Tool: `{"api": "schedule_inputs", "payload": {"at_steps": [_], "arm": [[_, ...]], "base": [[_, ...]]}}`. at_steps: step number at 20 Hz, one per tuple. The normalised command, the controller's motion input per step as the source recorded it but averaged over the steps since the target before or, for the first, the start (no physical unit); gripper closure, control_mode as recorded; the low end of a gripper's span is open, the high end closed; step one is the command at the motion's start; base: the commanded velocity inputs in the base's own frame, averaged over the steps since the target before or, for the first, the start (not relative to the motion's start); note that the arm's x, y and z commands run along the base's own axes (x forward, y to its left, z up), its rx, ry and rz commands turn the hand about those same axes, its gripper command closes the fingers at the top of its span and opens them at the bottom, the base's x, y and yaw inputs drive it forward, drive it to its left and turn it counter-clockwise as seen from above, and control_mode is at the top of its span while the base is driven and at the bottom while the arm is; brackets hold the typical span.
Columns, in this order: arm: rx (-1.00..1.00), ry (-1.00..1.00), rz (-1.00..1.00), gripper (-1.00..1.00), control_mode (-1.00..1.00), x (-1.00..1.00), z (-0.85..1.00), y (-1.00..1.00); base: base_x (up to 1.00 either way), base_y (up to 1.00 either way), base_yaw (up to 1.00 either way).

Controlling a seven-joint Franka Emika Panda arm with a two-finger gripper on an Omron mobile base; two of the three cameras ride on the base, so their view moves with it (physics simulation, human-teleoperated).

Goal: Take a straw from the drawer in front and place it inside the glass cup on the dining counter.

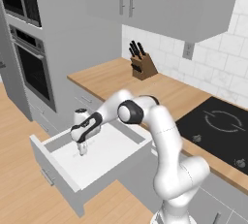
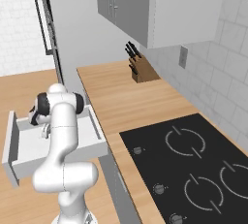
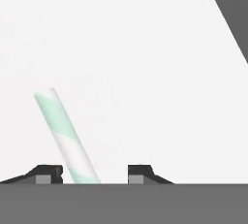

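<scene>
- Straw (image 3: pixel 65 136), mint-striped, is seen between the partly parted fingers of the tool (image 3: pixel 95 173) inside the drawer (image 1: pixel 63 167); no firm grip is evident.
- Closing should be finished squarely before lifting.

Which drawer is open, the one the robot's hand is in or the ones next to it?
The drawer under the gripper is open: pulled out, white inside showing, with a striped straw. The neighbouring drawers sit shut, flush.

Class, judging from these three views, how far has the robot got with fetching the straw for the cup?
Done: the drawer stands open. In hand: the gripper is down inside it, with the striped straw between its tips, beside one of them; a firm grip isn't clear. Left: lifting the straw out and placing it in the cup.
</scene>
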Motion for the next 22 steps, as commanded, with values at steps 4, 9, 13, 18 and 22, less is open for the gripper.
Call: {"api": "schedule_inputs", "payload": {"at_steps": [4, 9, 13, 18, 22], "arm": [[0.0, -0.01, 0.0, 1.0, -1.0, 0.02, -0.53, 0.12], [0.0, -0.16, 0.0, 1.0, -1.0, -0.15, -0.48, 0.0], [0.0, -0.21, 0.0, 1.0, -1.0, -0.31, -0.09, -0.1], [0.02, -0.08, -0.1, 1.0, -1.0, -0.35, 0.58, -0.1], [0.1, -0.01, -0.17, 1.0, -1.0, -0.49, 1.0, -0.26]], "base": [[0.0, 0.0, 0.0], [0.0, 0.0, 0.0], [0.0, 0.0, 0.0], [0.0, 0.0, 0.0], [0.0, 0.0, 0.0]]}}
